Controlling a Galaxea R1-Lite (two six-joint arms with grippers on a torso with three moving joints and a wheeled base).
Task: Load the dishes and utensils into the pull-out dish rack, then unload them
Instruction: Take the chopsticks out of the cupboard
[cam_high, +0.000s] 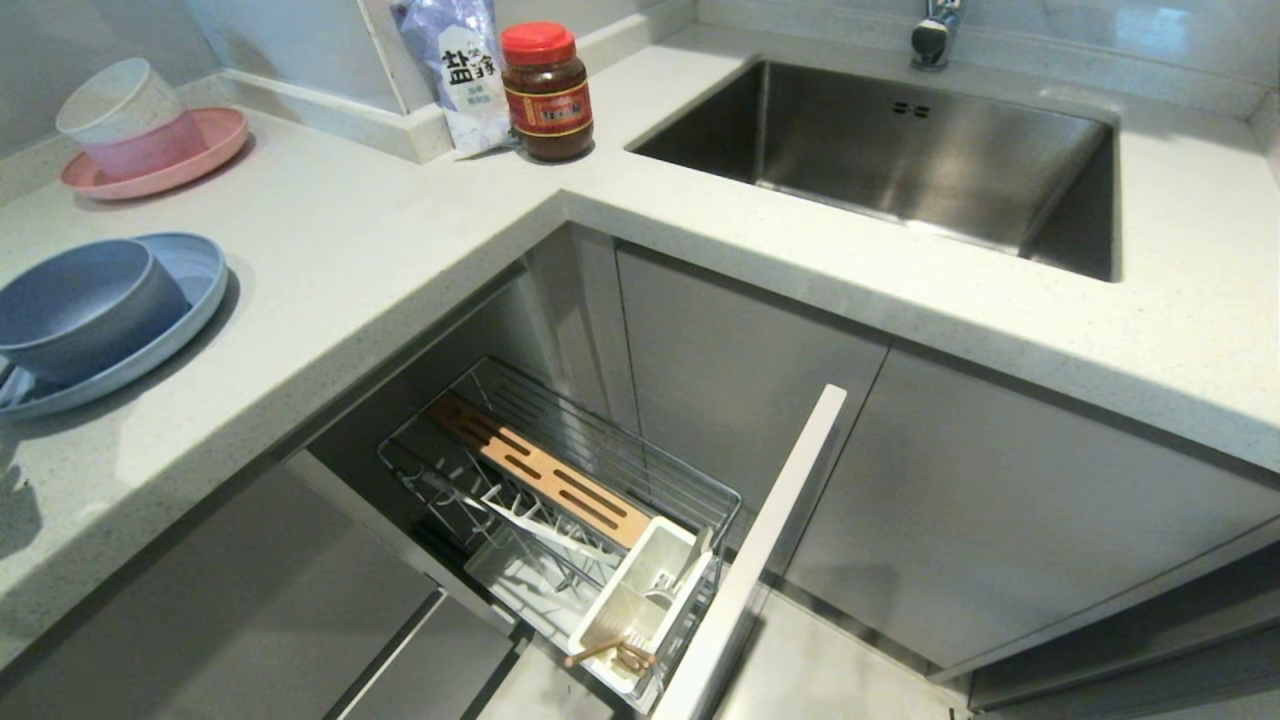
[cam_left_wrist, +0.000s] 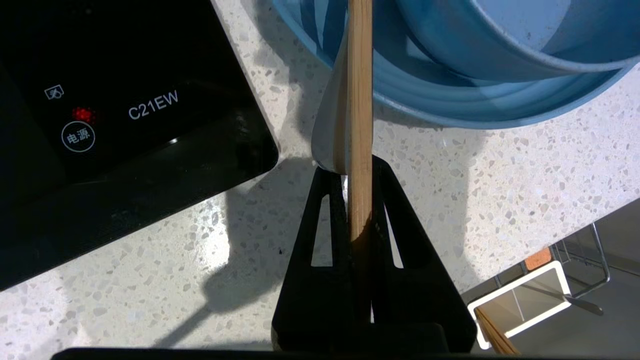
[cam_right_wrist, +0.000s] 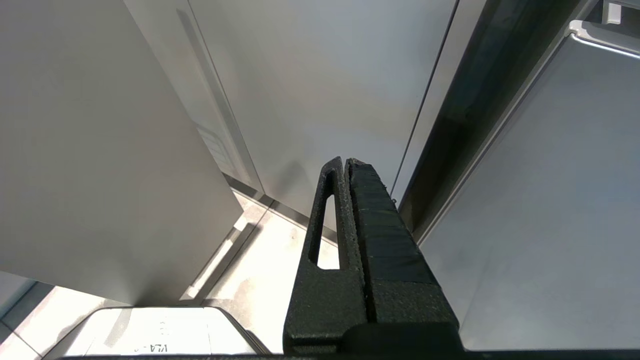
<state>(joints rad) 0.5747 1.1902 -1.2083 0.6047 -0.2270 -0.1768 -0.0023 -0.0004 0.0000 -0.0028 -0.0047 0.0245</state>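
The left tool (cam_left_wrist: 359, 170) is clenched on a wooden chopstick (cam_left_wrist: 360, 100) and holds it above the speckled surface (cam_left_wrist: 500, 190), just beside the blue plate (cam_left_wrist: 350, 65). Something pale and flat is pinched along with the stick; what it is cannot be told. This looks like the unloading step for the utensils.

Next, the stick likely has to go down onto the surface by the blue plate.

One blue plate and one blue bowl (cam_high: 75, 305) sit on the surface. At least one stick (cam_high: 605, 652) still leans in the white caddy of the pull-out dish rack. The right tool (cam_right_wrist: 345, 165) is clenched on nothing, down by the cabinet doors.
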